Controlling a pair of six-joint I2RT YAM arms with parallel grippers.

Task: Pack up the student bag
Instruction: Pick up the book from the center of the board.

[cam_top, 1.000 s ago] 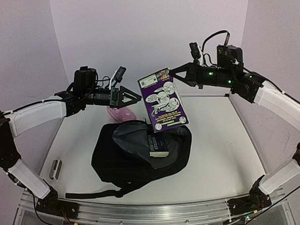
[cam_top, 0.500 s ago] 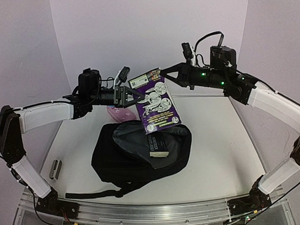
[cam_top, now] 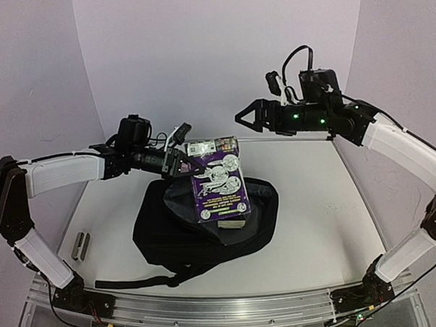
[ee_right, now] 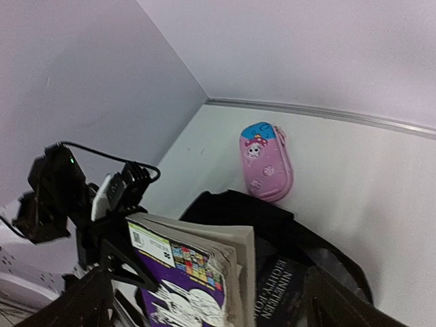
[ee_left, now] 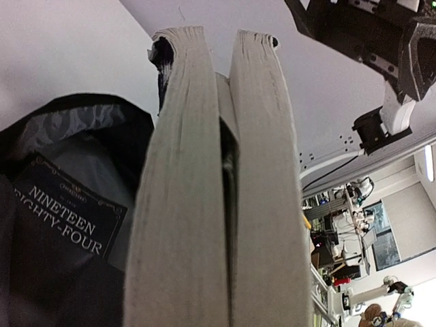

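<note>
White table: left hand grips purple paperback book, right hand open at one o'clock; I'd lower it squarely into black fabric backpack.

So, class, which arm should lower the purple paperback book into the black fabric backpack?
Left: the left gripper grips the purple paperback book over the black fabric backpack; the right gripper hangs open, apart.

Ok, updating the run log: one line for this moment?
left gripper: shut on purple book | right gripper: open, apart | purple book: over open student bag
</note>
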